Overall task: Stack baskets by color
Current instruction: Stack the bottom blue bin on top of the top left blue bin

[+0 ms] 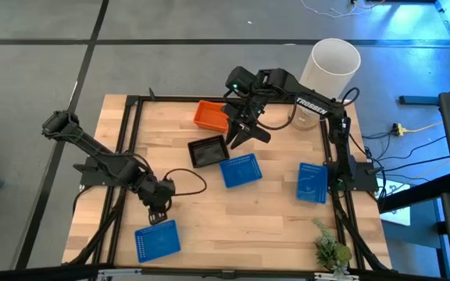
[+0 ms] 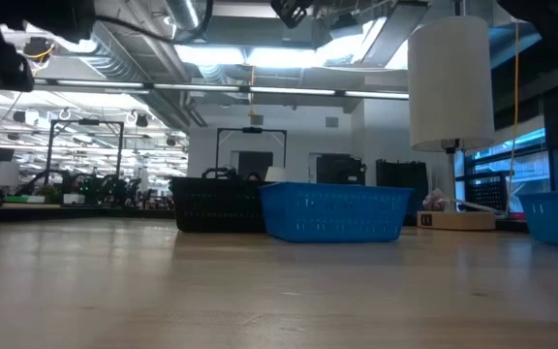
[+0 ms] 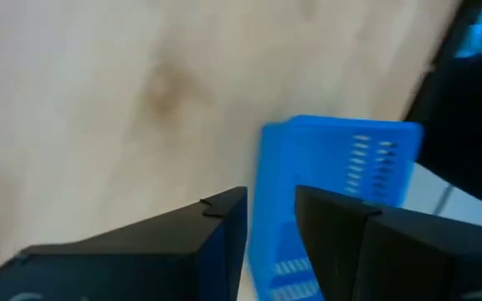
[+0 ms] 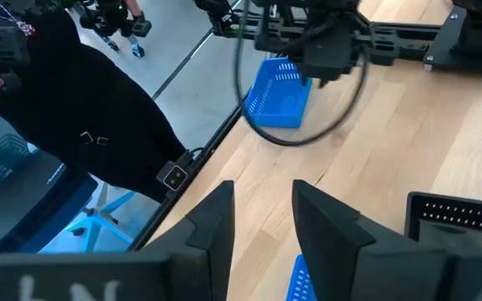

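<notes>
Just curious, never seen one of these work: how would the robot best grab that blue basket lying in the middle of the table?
Probably by a rim wall, from straight above. The middle blue basket lies flat and open side up, a shallow tray with thin upright walls, so one finger can drop inside and one outside. Its edge away from the black basket looks freest. The right gripper, open, hangs closest.

Even overhead light falls on the pale wooden table (image 1: 233, 211), with only soft, short shadows. In the low view bright ceiling strip lights (image 2: 260, 56) glare, and the near tabletop is soft. The left wrist view is smeared with blur; its blue perforated plastic basket (image 3: 341, 167) has fuzzy edges.
</notes>
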`<action>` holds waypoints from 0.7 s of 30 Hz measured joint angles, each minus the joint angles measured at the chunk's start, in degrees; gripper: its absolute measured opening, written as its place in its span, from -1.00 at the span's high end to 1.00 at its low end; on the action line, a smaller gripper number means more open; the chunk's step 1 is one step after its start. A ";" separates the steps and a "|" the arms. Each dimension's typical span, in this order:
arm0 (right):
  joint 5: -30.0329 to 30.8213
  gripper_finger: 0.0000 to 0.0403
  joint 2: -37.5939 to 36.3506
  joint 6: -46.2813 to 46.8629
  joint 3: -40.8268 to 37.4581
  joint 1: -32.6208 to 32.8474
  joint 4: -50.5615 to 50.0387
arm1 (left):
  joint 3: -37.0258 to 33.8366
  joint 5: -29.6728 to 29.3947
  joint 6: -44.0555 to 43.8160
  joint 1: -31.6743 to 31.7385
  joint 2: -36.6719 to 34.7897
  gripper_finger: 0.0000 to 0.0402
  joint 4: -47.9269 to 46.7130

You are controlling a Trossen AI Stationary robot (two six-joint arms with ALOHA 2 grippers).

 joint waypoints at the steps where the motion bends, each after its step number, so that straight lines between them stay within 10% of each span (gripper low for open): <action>1: 0.00 0.40 0.00 -0.06 0.00 0.00 -0.36 | 0.00 -0.08 0.12 -0.62 0.37 0.54 1.31; 21: 0.02 0.40 -0.02 -0.20 0.00 0.00 -0.42 | -0.02 -2.45 2.50 -9.06 11.67 0.54 2.91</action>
